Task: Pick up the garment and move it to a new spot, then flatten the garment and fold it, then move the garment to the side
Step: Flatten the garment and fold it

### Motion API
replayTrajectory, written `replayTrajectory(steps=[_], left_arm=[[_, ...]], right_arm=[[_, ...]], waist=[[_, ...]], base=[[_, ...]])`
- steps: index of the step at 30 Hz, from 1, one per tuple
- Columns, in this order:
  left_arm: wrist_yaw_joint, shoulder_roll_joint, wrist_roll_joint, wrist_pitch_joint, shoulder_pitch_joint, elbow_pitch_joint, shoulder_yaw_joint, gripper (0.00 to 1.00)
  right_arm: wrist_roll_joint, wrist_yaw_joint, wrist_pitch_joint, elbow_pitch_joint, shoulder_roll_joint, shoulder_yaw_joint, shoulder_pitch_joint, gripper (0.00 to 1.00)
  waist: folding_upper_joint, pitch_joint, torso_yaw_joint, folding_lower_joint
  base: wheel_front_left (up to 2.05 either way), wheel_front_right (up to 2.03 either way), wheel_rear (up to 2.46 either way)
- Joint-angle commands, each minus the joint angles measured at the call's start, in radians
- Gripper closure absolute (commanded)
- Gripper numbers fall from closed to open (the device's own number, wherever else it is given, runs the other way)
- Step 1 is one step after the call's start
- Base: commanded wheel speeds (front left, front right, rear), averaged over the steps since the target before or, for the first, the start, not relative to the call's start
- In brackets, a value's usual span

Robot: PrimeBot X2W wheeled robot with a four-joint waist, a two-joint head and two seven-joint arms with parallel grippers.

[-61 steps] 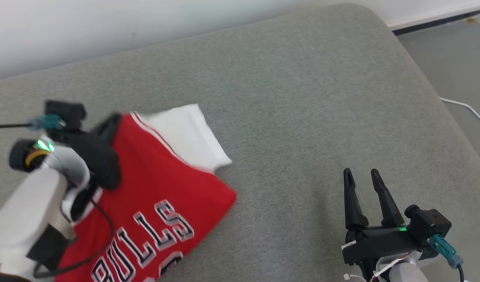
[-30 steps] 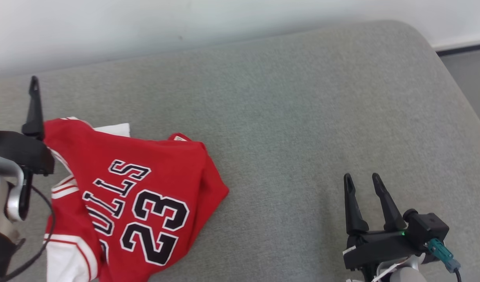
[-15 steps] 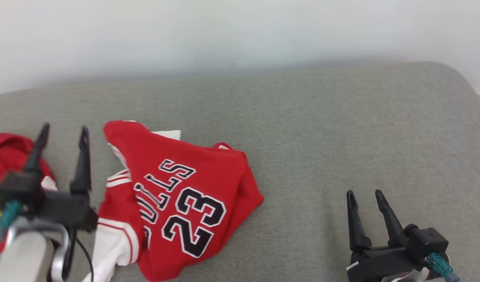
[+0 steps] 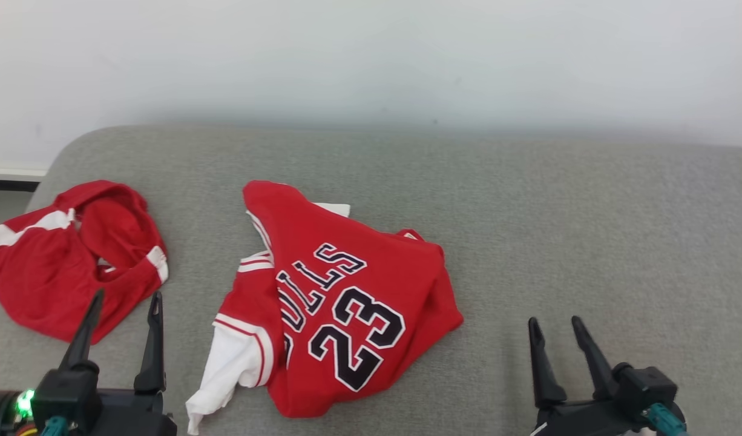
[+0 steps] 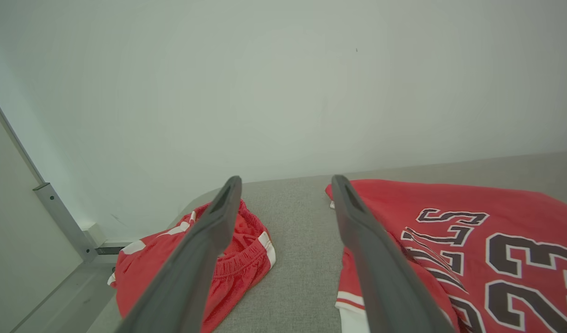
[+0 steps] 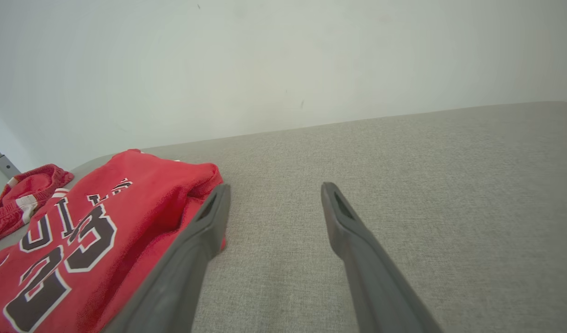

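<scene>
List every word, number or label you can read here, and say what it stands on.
"ULLS", black white-edged letters, the first letter hidden in a fold: crumpled red-and-white fabric jersey.
"23", large black numerals: same jersey.
Second crumpled red garment with white stripes: nothing to read.

The jersey (image 4: 347,303) is lying mid-cushion (image 4: 589,212), the shorts (image 4: 68,260) apart at its nine o'clock. The left pincer (image 4: 128,295) is hovering at the shorts' five o'clock, the right pincer (image 4: 553,320) at the jersey's four o'clock.

You have bright, even, diffuse light with faint shadows; the wrist views bow at their edges, and the near fingers (image 5: 195,263) look soft.
</scene>
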Motion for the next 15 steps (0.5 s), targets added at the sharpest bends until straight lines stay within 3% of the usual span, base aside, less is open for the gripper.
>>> replayTrajectory(steps=[1, 9, 15], left_arm=[[0.008, -0.021, 0.019, -0.003, 0.028, -0.014, 0.02, 0.0], [0.008, -0.08, 0.087, -0.003, 0.11, -0.043, 0.067, 0.0], [-0.018, -0.128, 0.124, -0.003, 0.151, -0.043, 0.096, 0.0]], right_arm=[[-0.004, -0.002, -0.001, 0.02, 0.002, 0.011, 0.0, 0.0], [-0.014, -0.002, 0.008, 0.139, -0.004, 0.056, -0.067, 0.0], [-0.001, -0.002, 0.046, 0.252, -0.029, 0.103, -0.159, 0.0]], waist=[[0.0, -0.018, 0.031, 0.0001], [0.0, -0.019, 0.057, 0.0001], [0.0, -0.012, 0.082, 0.0001]], base=[[0.0, 0.0, 0.0], [0.0, 0.0, 0.0], [0.0, 0.0, 0.0]])
